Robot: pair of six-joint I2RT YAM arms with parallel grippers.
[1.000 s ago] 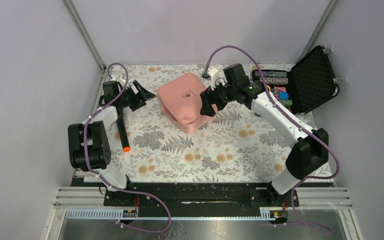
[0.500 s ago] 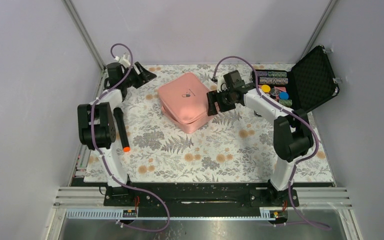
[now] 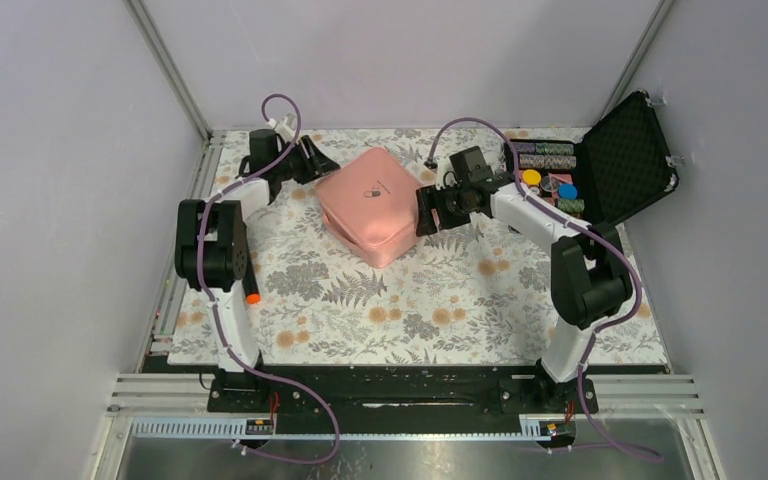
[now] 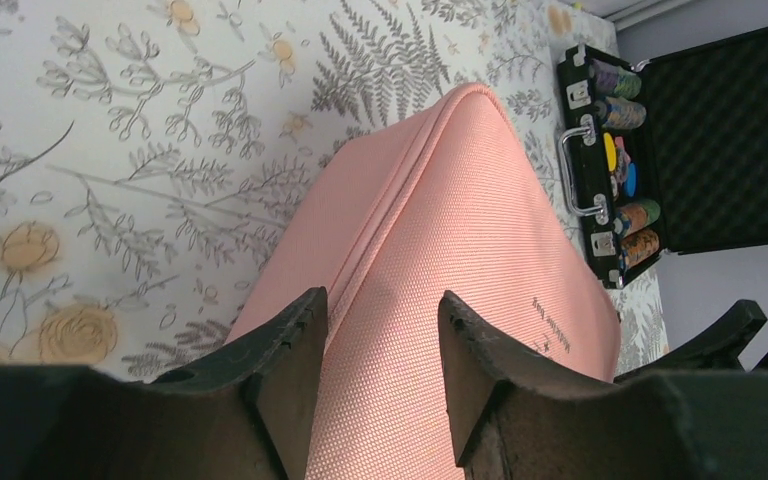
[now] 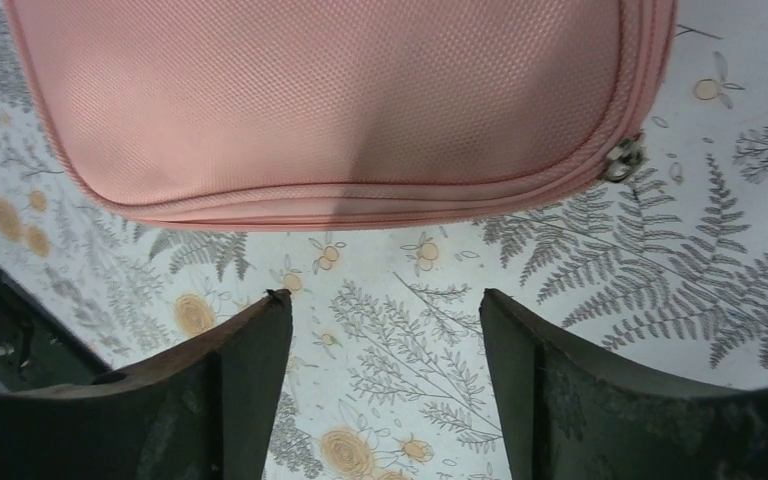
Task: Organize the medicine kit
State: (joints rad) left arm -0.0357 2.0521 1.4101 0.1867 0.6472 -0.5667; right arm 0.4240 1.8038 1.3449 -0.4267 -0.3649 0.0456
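Pink medicine kit (image 3: 372, 203), lid closed, at far centre of floral table (image 3: 410, 310). Left fingers (image 4: 280, 380) parted at its far-left corner; right fingers (image 5: 240, 385) parted wide over the table, just short of its right side.

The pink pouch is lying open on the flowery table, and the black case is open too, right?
Not quite. The pink pouch is closed, lid down, as the top external view shows. It does lie on the flowery table, and the black case is open.
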